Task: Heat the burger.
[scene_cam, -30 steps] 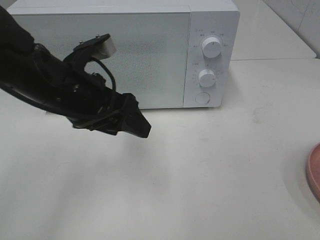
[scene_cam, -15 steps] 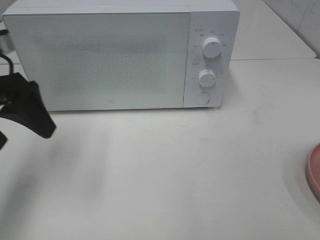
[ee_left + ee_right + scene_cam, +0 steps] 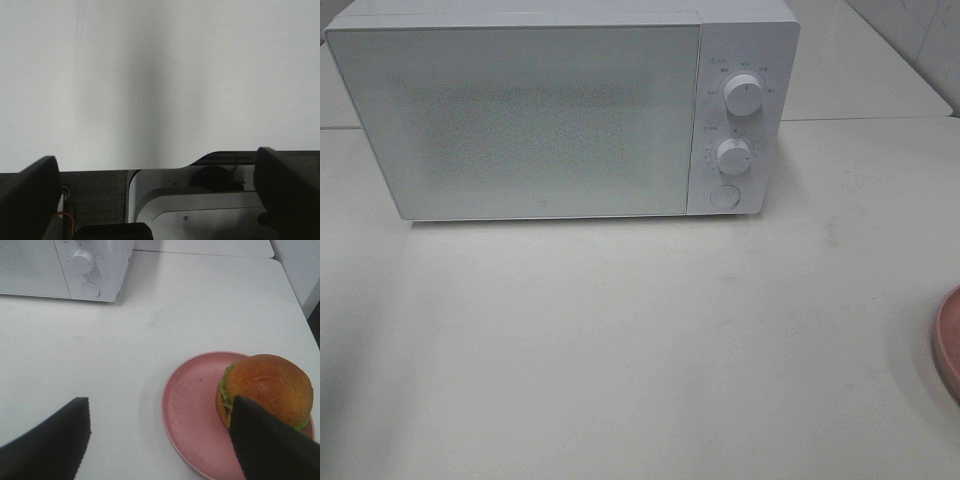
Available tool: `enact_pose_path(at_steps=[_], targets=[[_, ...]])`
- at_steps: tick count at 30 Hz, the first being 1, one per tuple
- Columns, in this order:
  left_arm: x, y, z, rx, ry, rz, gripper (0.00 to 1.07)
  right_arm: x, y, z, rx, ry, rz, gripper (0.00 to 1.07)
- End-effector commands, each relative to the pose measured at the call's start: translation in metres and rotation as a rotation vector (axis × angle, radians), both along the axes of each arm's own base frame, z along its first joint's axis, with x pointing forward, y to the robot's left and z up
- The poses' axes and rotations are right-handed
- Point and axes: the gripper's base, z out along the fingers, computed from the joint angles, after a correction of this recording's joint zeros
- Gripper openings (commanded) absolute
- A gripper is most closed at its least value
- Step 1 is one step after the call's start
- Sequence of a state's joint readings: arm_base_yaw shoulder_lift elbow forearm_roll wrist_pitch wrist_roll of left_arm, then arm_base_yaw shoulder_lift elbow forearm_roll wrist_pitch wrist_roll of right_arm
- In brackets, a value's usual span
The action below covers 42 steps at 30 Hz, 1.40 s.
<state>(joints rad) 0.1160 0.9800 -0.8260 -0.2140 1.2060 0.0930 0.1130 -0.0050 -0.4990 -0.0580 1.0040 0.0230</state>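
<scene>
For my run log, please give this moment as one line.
microwave: door shut | burger: on plate | left gripper: open, empty | right gripper: open, empty

A: Room? White table [image 3: 650,350], matte, a few faint scuffs. Seam betw. two tabletops behind the white microwave [image 3: 560,110].
B: Walls? Pale tiled wall [image 3: 920,40] at far right corner. Light's soft, even, weak shadows.

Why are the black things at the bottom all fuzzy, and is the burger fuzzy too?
Right wrist view: the pincer fingers sit close to the lens, so they blur; the burger looks sharp, with soft glare on its bun. Left wrist view: fingers blur likewise.
</scene>
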Motion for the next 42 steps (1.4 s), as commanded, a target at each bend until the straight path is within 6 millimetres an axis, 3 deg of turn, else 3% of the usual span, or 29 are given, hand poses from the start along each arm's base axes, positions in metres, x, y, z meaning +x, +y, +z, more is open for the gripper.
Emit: enact_pose_path(at_steps=[1, 2, 4, 10, 11, 15, 18, 20, 23, 25, 42], targets=[[-0.029, -0.003, 0.000, 0.013, -0.067, -0.009, 1.00, -0.003, 0.000, -0.001, 0.005, -0.029, -0.008, 0.75], [-0.029, -0.003, 0.000, 0.013, -0.067, -0.009, 1.00, -0.003, 0.000, -0.001, 0.005, -0.029, -0.008, 0.75], [-0.052, -0.006, 0.001, 0.032, -0.158, -0.024, 1.00, -0.003, 0.000, -0.001, 0.005, -0.029, -0.008, 0.75], [-0.084, -0.008, 0.000, 0.081, -0.310, -0.057, 1.00, -0.003, 0.000, -0.001, 0.005, -0.029, -0.008, 0.75], [-0.097, -0.010, -0.004, 0.087, -0.351, -0.055, 1.00, -0.003, 0.000, -0.001, 0.005, -0.029, -0.008, 0.75], [-0.113, -0.012, -0.014, 0.094, -0.405, -0.052, 1.00, -0.003, 0.000, -0.001, 0.005, -0.029, -0.008, 0.75], [-0.125, -0.013, -0.014, 0.109, -0.507, -0.044, 1.00, -0.003, 0.000, -0.001, 0.005, -0.029, -0.008, 0.75], [-0.144, -0.015, -0.014, 0.131, -0.673, -0.030, 1.00, -0.003, 0.000, -0.001, 0.005, -0.029, -0.008, 0.75], [-0.147, -0.015, -0.016, 0.135, -0.703, -0.028, 1.00, -0.003, 0.000, -0.001, 0.005, -0.029, -0.008, 0.75], [-0.165, -0.017, -0.017, 0.153, -0.822, -0.021, 1.00, -0.003, 0.000, -0.001, 0.005, -0.029, -0.008, 0.75], [-0.166, -0.016, -0.017, 0.166, -0.826, -0.016, 1.00, -0.003, 0.000, -0.001, 0.004, -0.025, -0.008, 0.75]])
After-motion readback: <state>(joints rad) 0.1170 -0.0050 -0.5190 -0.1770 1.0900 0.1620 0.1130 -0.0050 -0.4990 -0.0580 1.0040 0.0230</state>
